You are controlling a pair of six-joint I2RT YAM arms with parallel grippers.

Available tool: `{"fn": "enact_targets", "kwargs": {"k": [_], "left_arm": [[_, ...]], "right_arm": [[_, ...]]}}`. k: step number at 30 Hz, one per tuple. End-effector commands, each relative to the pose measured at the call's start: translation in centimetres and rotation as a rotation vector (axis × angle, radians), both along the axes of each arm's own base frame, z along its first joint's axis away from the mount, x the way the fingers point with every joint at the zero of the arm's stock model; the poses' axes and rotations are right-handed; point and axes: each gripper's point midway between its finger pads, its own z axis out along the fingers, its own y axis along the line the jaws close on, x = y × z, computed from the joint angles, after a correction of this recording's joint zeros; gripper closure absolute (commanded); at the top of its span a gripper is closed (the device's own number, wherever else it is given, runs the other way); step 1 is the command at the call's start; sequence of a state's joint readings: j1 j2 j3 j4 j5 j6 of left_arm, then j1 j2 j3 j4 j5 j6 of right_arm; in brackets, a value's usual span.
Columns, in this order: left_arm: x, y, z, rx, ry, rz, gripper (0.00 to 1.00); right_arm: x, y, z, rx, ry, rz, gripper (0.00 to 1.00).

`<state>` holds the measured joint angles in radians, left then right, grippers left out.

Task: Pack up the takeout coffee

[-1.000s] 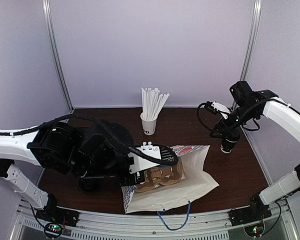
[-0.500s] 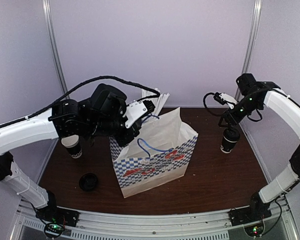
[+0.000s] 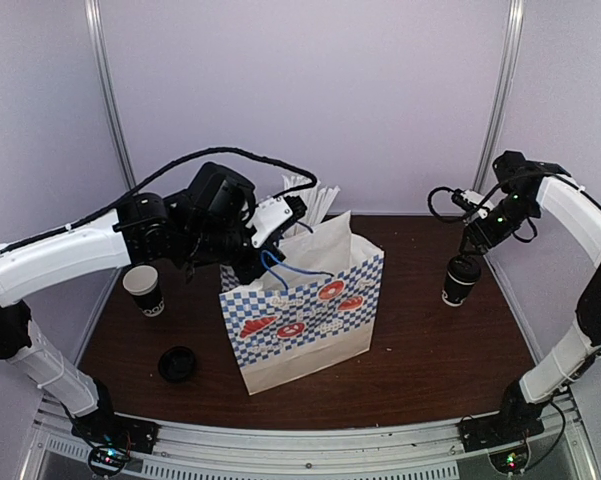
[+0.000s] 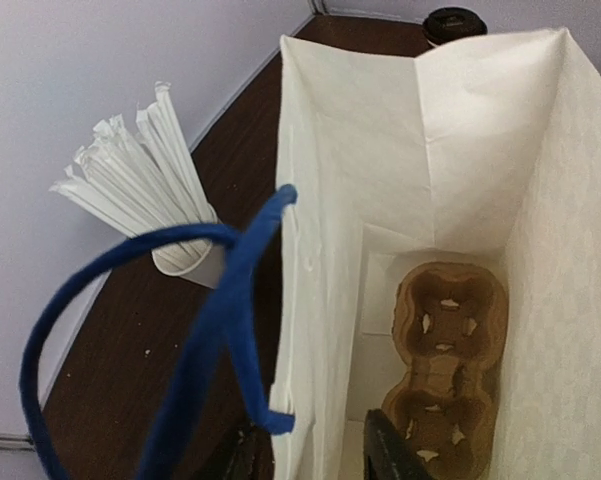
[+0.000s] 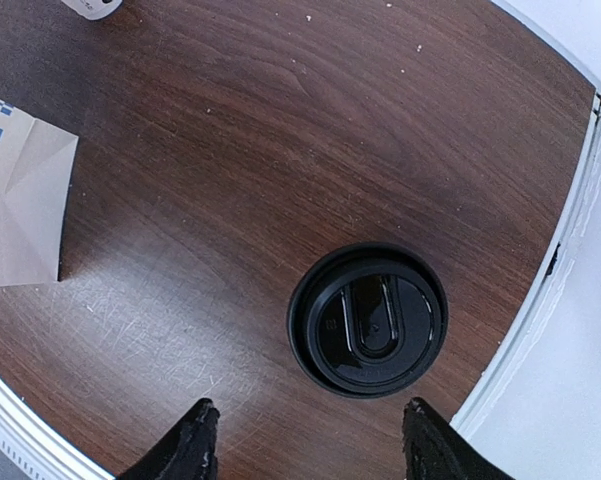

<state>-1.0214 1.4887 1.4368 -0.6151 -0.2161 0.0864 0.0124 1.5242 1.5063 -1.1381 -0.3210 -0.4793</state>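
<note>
Now that the blue-checked white paper bag (image 3: 305, 320) stands upright, no longer flat, you can load it; the lidded black paper coffee cup (image 3: 461, 280) waits well apart at its right. Seen from its wrist, the left gripper (image 4: 315, 452) has loosened astride the bag wall. The right gripper (image 5: 310, 445) hangs spread, empty, above the cup.

The left arm (image 3: 60, 260) stretches from the near left toward the middle, lifted high, wrist tipped so the left gripper (image 3: 252, 262) points downward with its fingers (image 4: 390, 455) a little parted. The right arm (image 3: 580, 215) arches up at the far right, and the right gripper (image 3: 472, 246) aims down at a slant toward the left with its fingers (image 5: 195, 445) partly spread.
</note>
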Motion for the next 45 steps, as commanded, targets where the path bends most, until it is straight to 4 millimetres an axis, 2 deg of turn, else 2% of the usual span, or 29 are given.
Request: {"fn": "enact_targets", "kwargs": {"k": [1, 6, 9, 12, 16, 18, 21, 26, 31, 35, 37, 39, 42, 45], "left_arm": [[0.4, 0.2, 3.8, -0.07, -0.053, 0.016, 0.55], [0.2, 1.7, 7.3, -0.112, -0.122, 0.038, 0.31], [0.3, 3.2, 9.1, -0.137, -0.155, 0.064, 0.24], [1.7, 5.2, 9.6, -0.157, -0.141, 0.136, 0.19], [4.5, 8.9, 9.0, -0.204, -0.079, 0.283, 0.18], [5.7, 10.6, 8.3, -0.244, -0.039, 0.342, 0.18], [6.9, 12.9, 7.0, -0.288, -0.028, 0.409, 0.18], [8.1, 15.8, 4.5, -0.337, -0.01, 0.508, 0.17], [8.5, 16.7, 3.7, -0.336, -0.024, 0.55, 0.15], [7.9, 15.7, 4.2, -0.375, -0.003, 0.485, 0.15], [7.0, 14.3, 5.0, -0.408, 0.012, 0.384, 0.18], [5.3, 12.2, 5.7, -0.445, 0.038, 0.225, 0.2], [3.1, 10.1, 6.7, -0.491, 0.068, 0.043, 0.22], [0.6, 8.3, 7.4, -0.52, 0.115, -0.135, 0.2]], "right_arm": [[-0.4, -0.5, 0.9, 0.033, 0.018, 0.01, 0.37], [0.1, -1.3, 1.3, -0.01, 0.019, 0.016, 0.34], [0.2, -1.8, 1.7, -0.034, 0.0, 0.02, 0.31], [-0.1, -2.0, 1.8, -0.049, -0.006, 0.041, 0.29], [-0.4, -2.1, 1.8, -0.061, -0.013, 0.071, 0.26], [-0.4, -2.0, 2.2, -0.009, -0.019, 0.07, 0.22], [-0.1, -2.3, 2.5, 0.051, -0.008, 0.053, 0.21], [0.2, -4.0, 1.8, 0.03, 0.008, 0.03, 0.21], [0.4, -5.0, 0.4, -0.016, 0.022, 0.04, 0.21], [0.4, -4.6, -0.3, 0.001, 0.044, 0.054, 0.23], [-0.1, -3.2, 0.6, 0.056, 0.049, 0.09, 0.28], [-0.9, -0.1, 3.0, 0.144, 0.008, 0.159, 0.3], [-2.5, 5.8, 6.9, 0.195, -0.112, 0.312, 0.3], [-5.4, 11.7, 9.4, 0.198, -0.194, 0.52, 0.28]]}}
